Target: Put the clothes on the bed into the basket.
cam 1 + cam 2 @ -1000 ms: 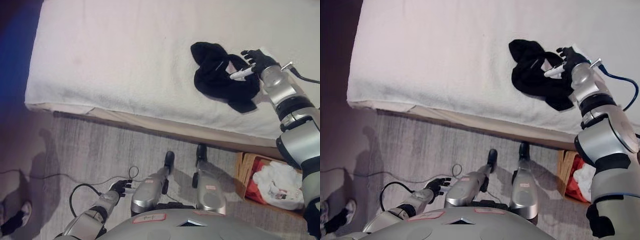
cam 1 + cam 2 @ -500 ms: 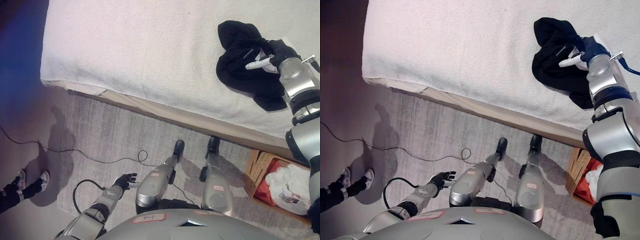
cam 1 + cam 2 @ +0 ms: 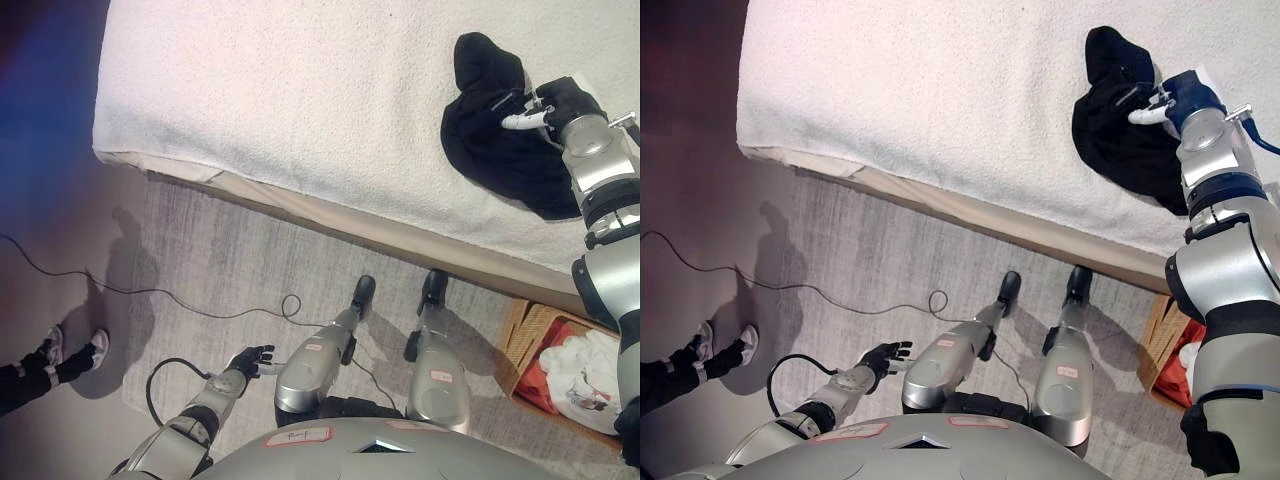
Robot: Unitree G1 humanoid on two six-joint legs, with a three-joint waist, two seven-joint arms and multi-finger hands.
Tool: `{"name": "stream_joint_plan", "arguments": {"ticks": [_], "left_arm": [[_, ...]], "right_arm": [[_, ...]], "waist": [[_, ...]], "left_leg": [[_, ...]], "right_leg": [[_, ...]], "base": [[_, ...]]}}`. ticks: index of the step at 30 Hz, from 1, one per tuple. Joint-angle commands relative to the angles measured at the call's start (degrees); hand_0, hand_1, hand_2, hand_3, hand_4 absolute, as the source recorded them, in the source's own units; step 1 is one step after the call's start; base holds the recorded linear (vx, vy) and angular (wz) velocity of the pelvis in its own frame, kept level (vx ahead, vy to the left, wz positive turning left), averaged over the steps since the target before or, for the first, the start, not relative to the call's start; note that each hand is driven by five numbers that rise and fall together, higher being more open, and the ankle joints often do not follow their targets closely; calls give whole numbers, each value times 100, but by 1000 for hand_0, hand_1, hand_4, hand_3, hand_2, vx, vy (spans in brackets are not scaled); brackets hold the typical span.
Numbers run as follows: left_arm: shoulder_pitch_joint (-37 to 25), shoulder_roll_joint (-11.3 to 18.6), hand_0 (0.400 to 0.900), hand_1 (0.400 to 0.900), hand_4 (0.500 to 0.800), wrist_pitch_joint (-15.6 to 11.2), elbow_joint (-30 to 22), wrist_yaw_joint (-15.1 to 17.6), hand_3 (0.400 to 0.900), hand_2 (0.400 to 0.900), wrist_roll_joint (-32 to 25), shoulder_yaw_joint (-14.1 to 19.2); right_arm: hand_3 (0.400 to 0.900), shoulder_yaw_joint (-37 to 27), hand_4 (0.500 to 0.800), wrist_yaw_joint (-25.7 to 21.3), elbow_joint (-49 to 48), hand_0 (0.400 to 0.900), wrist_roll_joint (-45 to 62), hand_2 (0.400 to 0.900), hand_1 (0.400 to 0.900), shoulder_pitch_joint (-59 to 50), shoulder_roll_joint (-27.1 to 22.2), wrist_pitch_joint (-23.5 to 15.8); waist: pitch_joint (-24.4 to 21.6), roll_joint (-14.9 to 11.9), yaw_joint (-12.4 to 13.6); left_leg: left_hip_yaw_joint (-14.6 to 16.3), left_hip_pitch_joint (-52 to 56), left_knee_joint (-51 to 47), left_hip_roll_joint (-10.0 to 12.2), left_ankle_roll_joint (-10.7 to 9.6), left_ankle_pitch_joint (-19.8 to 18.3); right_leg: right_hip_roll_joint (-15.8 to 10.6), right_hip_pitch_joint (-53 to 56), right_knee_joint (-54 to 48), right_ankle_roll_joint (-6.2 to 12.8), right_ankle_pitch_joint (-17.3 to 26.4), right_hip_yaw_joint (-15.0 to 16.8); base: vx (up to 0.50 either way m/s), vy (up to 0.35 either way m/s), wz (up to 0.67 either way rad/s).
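Black clothing [image 3: 505, 150] on the white bed [image 3: 300, 90] is gripped by the curled fingers of the right hand [image 3: 558, 103], while the left hand [image 3: 247, 360] hangs open.

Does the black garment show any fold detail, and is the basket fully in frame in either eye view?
Left eye view: black garment reads as a near-flat dark mass under the right robot hand; basket cut by the right edge. Right eye view: basket mostly hidden behind the arm.
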Motion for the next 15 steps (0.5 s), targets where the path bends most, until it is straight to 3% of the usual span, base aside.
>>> {"name": "stream_joint_plan", "arguments": {"ticks": [1, 9, 15], "left_arm": [[74, 400, 900, 900, 800, 64, 371, 42, 900, 900, -107, -466], [14, 368, 900, 900, 800, 72, 475, 37, 900, 900, -81, -420], [-221, 369, 900, 900, 800, 89, 717, 27, 900, 900, -7, -347]], "right_arm": [[400, 272, 500, -143, 314, 400, 155, 400, 400, -778, 37, -160], [400, 217, 500, -115, 312, 400, 198, 400, 400, -697, 80, -139], [400, 299, 500, -91, 148, 400, 108, 400, 400, -672, 61, -110]], "waist": [[-263, -268, 62], [-325, -335, -26], [-447, -669, -219]], "left_leg": [[292, -147, -27, 232, -162, -142], [368, -85, -10, 239, -150, -197], [521, 77, 135, 253, -76, -430]], "right_leg": [[-472, -73, 446, 257, -575, 484], [-464, -7, 401, 265, -583, 545], [-420, 106, 418, 281, -584, 694]], "base": [[7, 13, -3], [10, 14, -6], [18, 20, -24]]}}
